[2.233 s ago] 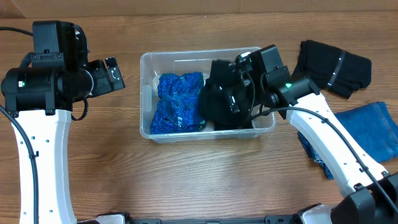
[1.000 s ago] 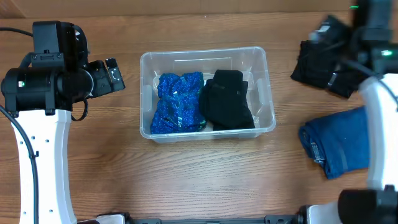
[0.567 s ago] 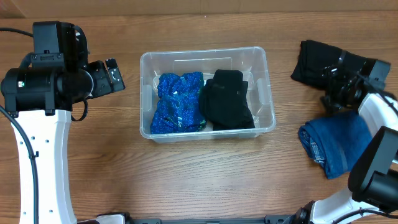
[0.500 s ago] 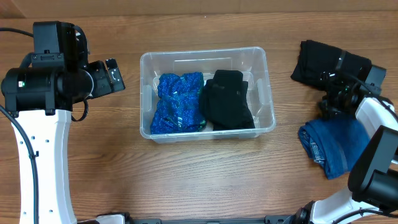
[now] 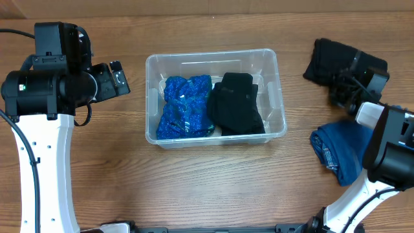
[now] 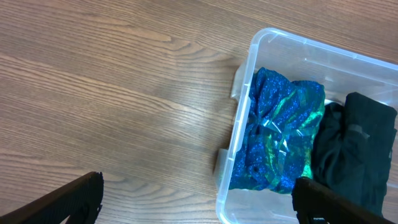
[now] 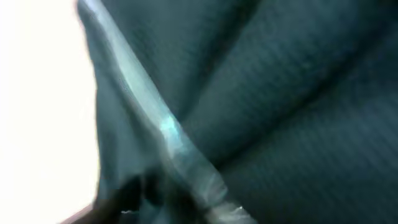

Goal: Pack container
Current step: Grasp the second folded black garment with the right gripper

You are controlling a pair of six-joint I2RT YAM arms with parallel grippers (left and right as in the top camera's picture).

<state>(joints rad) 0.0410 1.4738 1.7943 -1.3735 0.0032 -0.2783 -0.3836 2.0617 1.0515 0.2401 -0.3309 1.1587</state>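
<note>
Right gripper against black garment; container part-filled

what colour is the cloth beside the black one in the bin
The cloth is glittery blue-green, clearest in left wrist view.

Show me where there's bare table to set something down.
Bare wood lies in front of the container and between it and the left gripper. The right side is crowded: right gripper, black garment, blue denim.

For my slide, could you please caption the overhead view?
Container holds blue cloth and black cloth; right gripper at dark garment.
</note>
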